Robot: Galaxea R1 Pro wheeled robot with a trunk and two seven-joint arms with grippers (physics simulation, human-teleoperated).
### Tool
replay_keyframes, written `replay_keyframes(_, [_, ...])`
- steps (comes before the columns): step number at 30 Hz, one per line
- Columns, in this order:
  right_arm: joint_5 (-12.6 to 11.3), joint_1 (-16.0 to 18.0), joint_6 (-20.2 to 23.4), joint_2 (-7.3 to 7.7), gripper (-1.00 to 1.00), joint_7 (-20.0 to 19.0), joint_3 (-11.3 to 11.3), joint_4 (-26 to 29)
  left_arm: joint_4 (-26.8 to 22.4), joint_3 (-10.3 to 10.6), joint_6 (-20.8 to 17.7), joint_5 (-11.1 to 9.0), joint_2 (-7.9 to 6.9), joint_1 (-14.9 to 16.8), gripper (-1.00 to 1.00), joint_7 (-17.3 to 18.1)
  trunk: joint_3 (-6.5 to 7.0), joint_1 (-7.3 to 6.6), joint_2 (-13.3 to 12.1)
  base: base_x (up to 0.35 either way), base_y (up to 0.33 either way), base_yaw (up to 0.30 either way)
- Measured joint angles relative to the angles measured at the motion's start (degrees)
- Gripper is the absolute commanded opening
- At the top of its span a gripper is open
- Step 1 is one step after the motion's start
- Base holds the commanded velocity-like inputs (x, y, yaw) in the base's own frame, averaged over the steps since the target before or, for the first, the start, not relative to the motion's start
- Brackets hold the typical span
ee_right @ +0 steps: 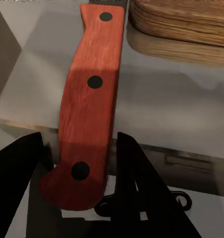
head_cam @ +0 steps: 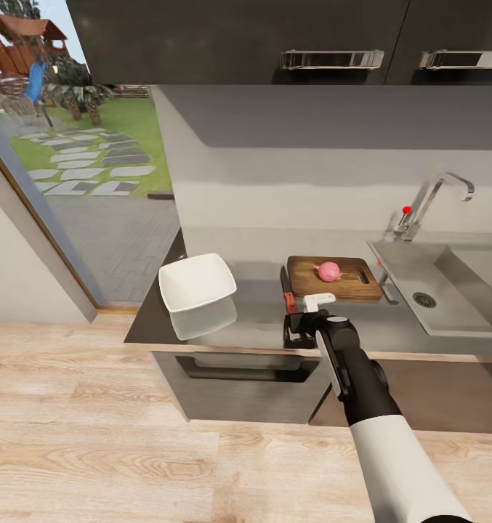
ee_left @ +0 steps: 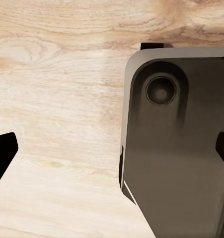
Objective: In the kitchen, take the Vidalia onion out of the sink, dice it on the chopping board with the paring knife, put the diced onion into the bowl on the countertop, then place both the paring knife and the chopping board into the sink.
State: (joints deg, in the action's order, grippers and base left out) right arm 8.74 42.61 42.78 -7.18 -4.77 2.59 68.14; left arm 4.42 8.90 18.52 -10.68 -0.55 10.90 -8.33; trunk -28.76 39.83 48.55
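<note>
The pinkish-red Vidalia onion rests whole on the brown chopping board, which lies on the grey countertop just left of the steel sink. The paring knife is held in my right gripper left of the board, its dark blade pointing toward the wall. My right gripper reaches in from the counter's front edge. In the right wrist view its fingers press against both sides of the red handle near its butt end. The white bowl stands further left. My left gripper hangs open over the wooden floor.
The chrome tap with its red knob stands behind the sink. Dark upper cabinets hang above the counter, and an oven front sits below it. A glass door to the garden is at the left.
</note>
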Motion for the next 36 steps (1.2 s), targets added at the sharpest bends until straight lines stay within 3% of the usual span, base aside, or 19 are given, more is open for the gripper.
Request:
replay_keyframes(6, [0.01, -0.01, -0.20, -0.08, -1.00, 0.01, 0.03, -0.06, 0.00, 0.00, 0.00, 0.00, 0.00, 0.00, 1.00, 0.00, 0.00, 0.00, 0.00, 0.000, 0.000, 0.000])
replay_keyframes(14, [0.94, -0.02, -0.43, -0.01, -1.00, 0.05, 2.02, -0.09, -0.04, -0.02, 0.10, 0.00, 0.00, 0.00, 1.00, -0.01, -0.01, 0.01, -0.01, 0.000, 0.036, 0.000])
replay_keyframes(36, [0.94, -0.02, -0.38, 0.08, -1.00, 0.20, 1.90, -0.01, -0.04, -0.01, 0.00, 0.00, 0.00, 0.00, 1.00, 0.00, -0.01, 0.01, -0.01, 0.000, 0.024, 0.000])
